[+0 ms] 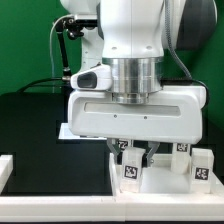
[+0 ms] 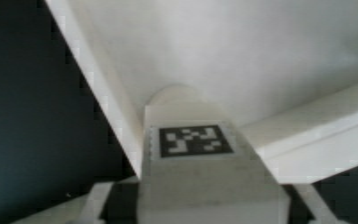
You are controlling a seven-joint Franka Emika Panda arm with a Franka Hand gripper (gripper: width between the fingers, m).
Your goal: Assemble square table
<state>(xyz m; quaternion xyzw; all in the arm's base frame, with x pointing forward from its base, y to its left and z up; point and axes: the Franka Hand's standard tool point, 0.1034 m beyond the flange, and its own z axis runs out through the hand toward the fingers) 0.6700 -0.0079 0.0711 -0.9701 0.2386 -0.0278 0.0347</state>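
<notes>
Legs crowd the lower right of the exterior view, right under my gripper [image 1: 138, 152]. The arm's white hand fills most of that picture, and below its body I can see the dark fingers [image 1: 128, 150] reaching down among the white parts. One tagged leg [image 1: 130, 170] stands just below the fingers, its black-and-white tag facing the camera. Beside it, toward the exterior view's right, is a second leg [image 1: 199, 167] with its own tag, and a third tag [image 1: 182, 148] shows slightly behind, between the two. Whether that tag belongs to another leg or to the slab, I cannot tell. All of this sits on a white surface [image 1: 150, 185] that meets the black table [image 1: 40, 130] on the exterior view's left.

From the wrist view, a tagged leg [image 2: 197, 140] sits dead centre between my fingertips, tag up toward the camera, with the gripper [image 2: 197, 195] around its near end. It lies against a broad white surface with a raised edge, which I take to be the tabletop slab [image 2: 211, 50]; dark table [image 2: 25, 120] shows beside it.

The jaws look narrow and appear closed on that leg, though the contact itself is partly hidden in both pictures.
</notes>
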